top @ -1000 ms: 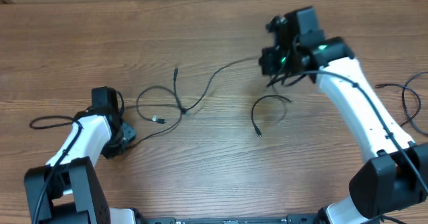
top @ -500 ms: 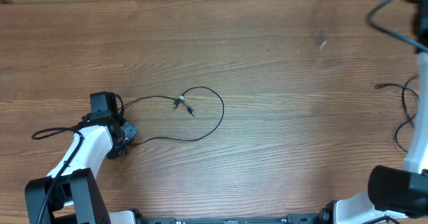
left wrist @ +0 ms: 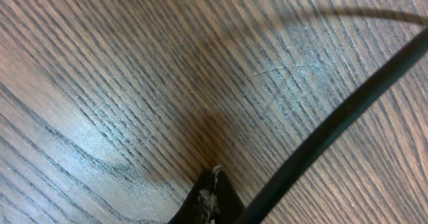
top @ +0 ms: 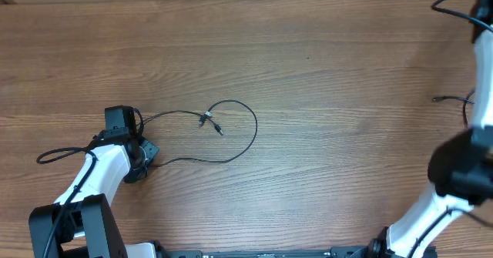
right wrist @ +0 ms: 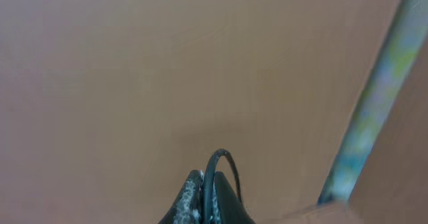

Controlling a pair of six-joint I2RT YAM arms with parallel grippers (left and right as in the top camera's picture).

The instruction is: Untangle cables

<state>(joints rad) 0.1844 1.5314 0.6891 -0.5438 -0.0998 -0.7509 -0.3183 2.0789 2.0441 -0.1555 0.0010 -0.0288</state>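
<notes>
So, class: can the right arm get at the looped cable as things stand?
Probably not at once. The right arm is swung to the far right edge, its fingers shut on a second cable. Bare table leads to the looped cable, but it looks a long stretch.

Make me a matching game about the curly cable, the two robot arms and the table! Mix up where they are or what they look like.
Things:
1. looped cable
2. left arm
3. right arm
4. table

Matches:
A. brown wood grain
B. its jaws pinch a thin black cord
C. lying curled on the table
D. at the table's left side

Pairs: 1-C, 2-D, 3-B, 4-A
</notes>
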